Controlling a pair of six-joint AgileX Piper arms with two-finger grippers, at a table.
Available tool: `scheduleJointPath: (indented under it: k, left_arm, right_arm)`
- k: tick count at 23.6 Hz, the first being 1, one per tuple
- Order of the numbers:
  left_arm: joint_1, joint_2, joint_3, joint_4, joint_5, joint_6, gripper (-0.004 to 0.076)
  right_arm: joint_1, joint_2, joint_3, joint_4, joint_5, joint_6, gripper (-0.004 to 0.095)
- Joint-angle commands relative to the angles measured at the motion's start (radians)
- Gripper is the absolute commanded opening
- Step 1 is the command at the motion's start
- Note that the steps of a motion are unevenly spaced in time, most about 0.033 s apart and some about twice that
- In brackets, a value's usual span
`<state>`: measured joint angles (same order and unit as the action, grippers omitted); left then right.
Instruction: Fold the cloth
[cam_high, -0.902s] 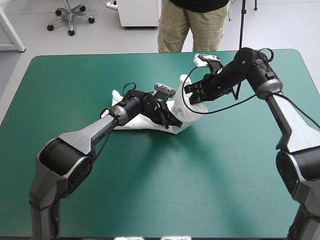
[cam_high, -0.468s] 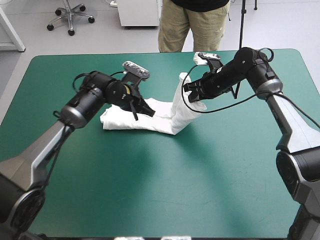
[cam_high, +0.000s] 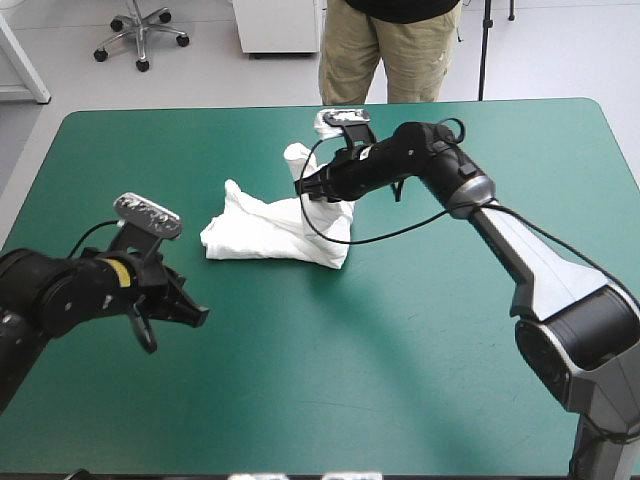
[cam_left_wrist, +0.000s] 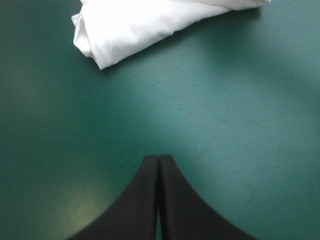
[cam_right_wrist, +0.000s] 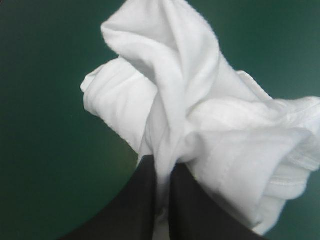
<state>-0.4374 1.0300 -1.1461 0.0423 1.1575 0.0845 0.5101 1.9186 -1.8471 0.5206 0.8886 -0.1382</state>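
The white T-shirt (cam_high: 265, 230) lies as a folded bundle in the middle of the teal-green table. Its right end is lifted and carried over the bundle by my right gripper (cam_high: 308, 190), which is shut on the T-shirt. In the right wrist view the cloth (cam_right_wrist: 200, 125) bunches up between the fingertips of my right gripper (cam_right_wrist: 162, 167). My left gripper (cam_high: 195, 315) is shut, with nothing in it, high over the table toward the front left, well apart from the bundle. In the left wrist view my left gripper (cam_left_wrist: 158, 161) points at a folded corner of the T-shirt (cam_left_wrist: 125, 35) some way ahead.
Bare teal-green cover (cam_high: 420, 350) stretches across the front and right of the table. A person's legs stand just beyond the far edge, not over the table.
My left gripper has lifted away from the bundle and drawn back toward the front left. My right gripper has moved left over the bundle, carrying the lifted end of the T-shirt with it.
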Motion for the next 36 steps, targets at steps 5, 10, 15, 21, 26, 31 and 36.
scheduleJointPath:
  k: [5,10,15,21,26,31,36]
  left_arm:
    - [0.001,-0.178,0.016,-0.005,-0.004,-0.094,-0.0009]
    - [0.001,-0.186,0.016,-0.007,0.051,-0.096,-0.0009]
    - [0.001,-0.186,0.016,-0.009,0.047,-0.127,-0.0009]
    - [0.001,-0.186,0.016,-0.009,0.036,-0.149,-0.0009]
    - [0.001,-0.186,0.016,-0.009,0.038,-0.149,-0.0009]
    - [0.001,-0.186,0.016,-0.009,0.040,-0.149,-0.0009]
    - [0.001,-0.186,0.016,-0.005,0.011,-0.149,-0.0009]
  right_arm:
    - [0.087,0.127,-0.168,0.025,-0.098,0.026,-0.0013]
    - [0.118,0.289,-0.392,0.029,0.010,0.042,0.0008]
    - [0.118,0.343,-0.583,0.015,0.139,0.071,0.0557]
    - [0.118,0.339,-0.620,-0.082,0.104,-0.052,0.0453]
    - [0.090,0.330,-0.620,-0.241,0.222,0.014,0.0445]
    - [0.008,0.245,-0.499,-0.185,0.235,0.009,0.0445]
    - [-0.021,0.133,-0.192,-0.197,0.188,-0.051,0.0446]
